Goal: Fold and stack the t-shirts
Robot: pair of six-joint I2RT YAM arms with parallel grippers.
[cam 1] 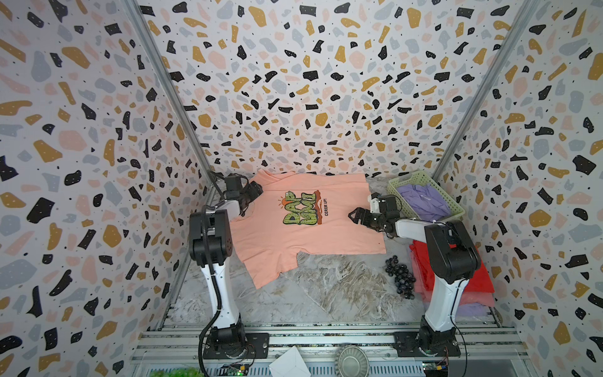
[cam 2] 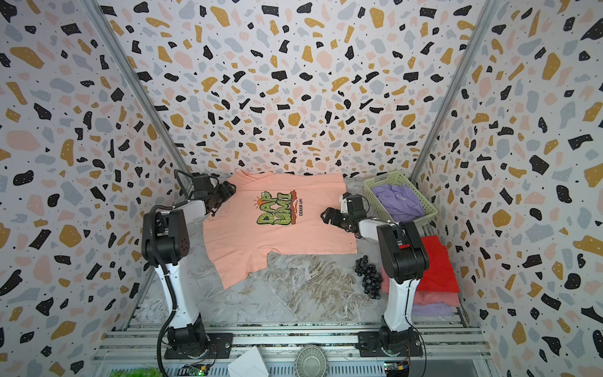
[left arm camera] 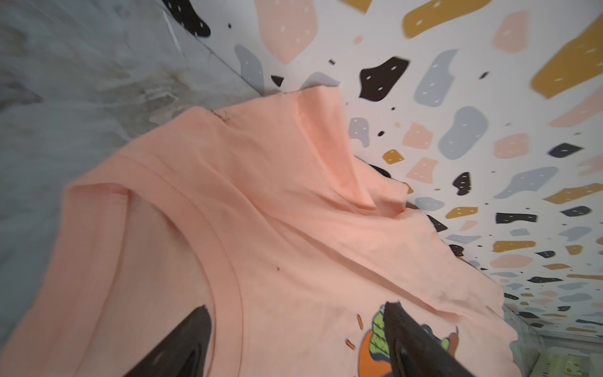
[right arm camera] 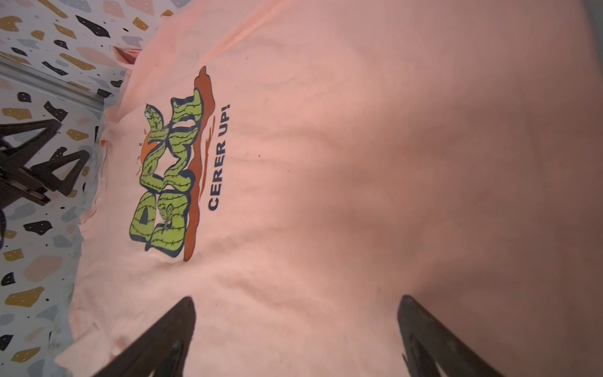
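Note:
A peach t-shirt with a green bubble-letter print and "CERER UP!" lies spread flat, print up, at the back of the table. Its collar end points left, and one sleeve reaches toward the front. My left gripper is open just above the collar area, with nothing between its fingers. Over the shirt's lower body, my right gripper is also open and empty. A lavender t-shirt lies crumpled in the basket. Folded red, pink and lavender t-shirts are stacked at the front right.
The pale green perforated basket stands at the back right. A bunch of dark grapes lies beside the folded stack. Bare marble table stretches in front of the peach shirt. Patterned walls close in on three sides.

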